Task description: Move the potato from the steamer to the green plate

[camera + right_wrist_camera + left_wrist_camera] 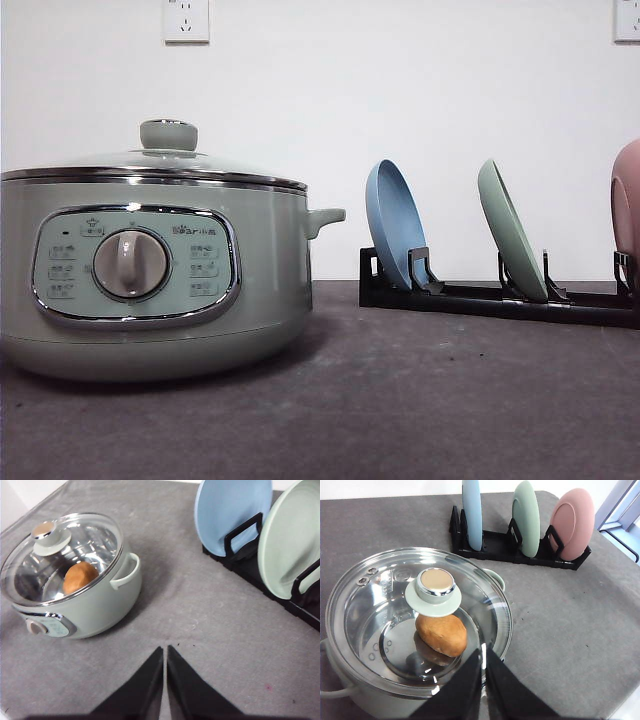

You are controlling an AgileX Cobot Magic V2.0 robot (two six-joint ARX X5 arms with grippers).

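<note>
Seeing the potato (441, 634) inside the lidded steamer (150, 280), green plate (527, 518) racked upright, both our jaws together, we risk the glass lid (415, 620) slipping if gripped off-centre on its knob (435, 584).

The front camera sits low, almost at table height, and faces forward toward a white wall, so the steamer (150, 270) looms close on the left in side profile while the black plate rack (500, 295) stands farther back on the right. The left wrist camera looks steeply down from just above the steamer (415, 630), through its glass lid, with the rack (520, 550) beyond. The right wrist camera looks down at a slant from farther off, taking in the steamer (75, 580) whole and the rack (260, 565) near. All three views share the steamer and the rack with its upright plates.
</note>
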